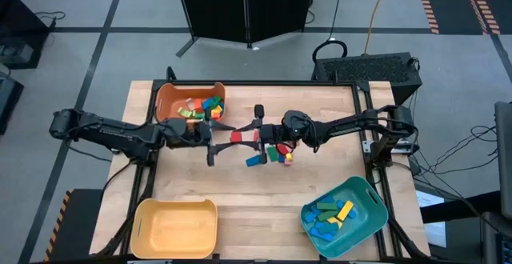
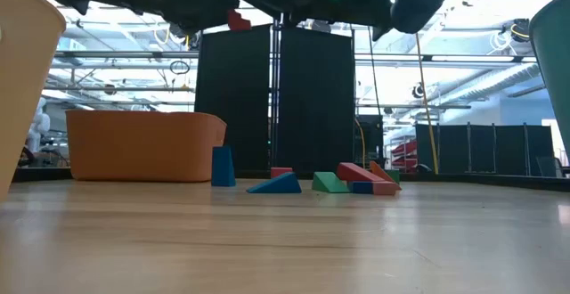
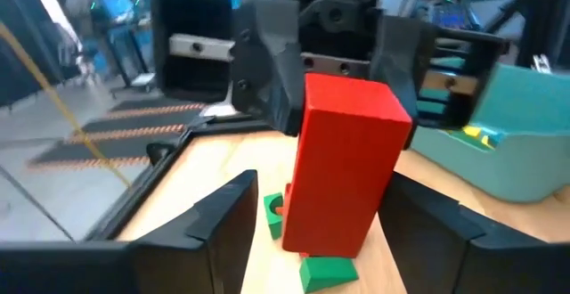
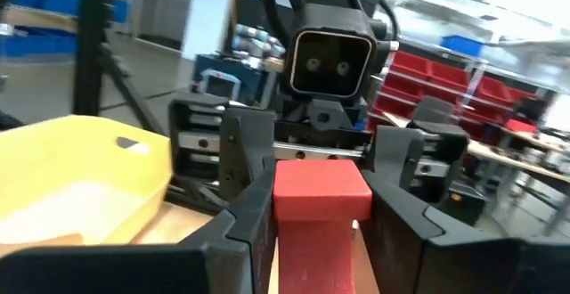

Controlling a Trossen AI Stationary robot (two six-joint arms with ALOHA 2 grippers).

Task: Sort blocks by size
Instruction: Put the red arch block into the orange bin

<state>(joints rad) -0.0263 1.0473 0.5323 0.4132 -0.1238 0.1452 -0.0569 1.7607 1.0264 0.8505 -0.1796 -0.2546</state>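
A long red block [image 1: 242, 137] hangs upright above the middle of the table between my two grippers, which face each other. My right gripper [image 4: 321, 200] comes from the table's right and is shut on the block's upper part. My left gripper [image 3: 325, 205] comes from the left, and its open fingers stand on either side of the block's lower part [image 3: 334, 178]. Below them, several loose blocks [image 1: 272, 154], red, green and blue, lie on the wood. The low view shows them as a small heap [image 2: 347, 180]. My right gripper pinches the red block's upper part [image 4: 287, 214] between its two fingers [image 3: 267, 80]. The fingers come level from the table's right and lie across the block. The block is lifted clear of the table and about upright. My left gripper stands close around the other end; whether it touches I cannot tell.
An orange bin [image 1: 164, 104] with several blocks stands at the far left. A yellow bin [image 1: 176, 228] is at the near left. A teal bin [image 1: 368, 194] with blue, green and yellow blocks is at the near right. A blue block [image 2: 223, 167] stands upright beside the orange bin.
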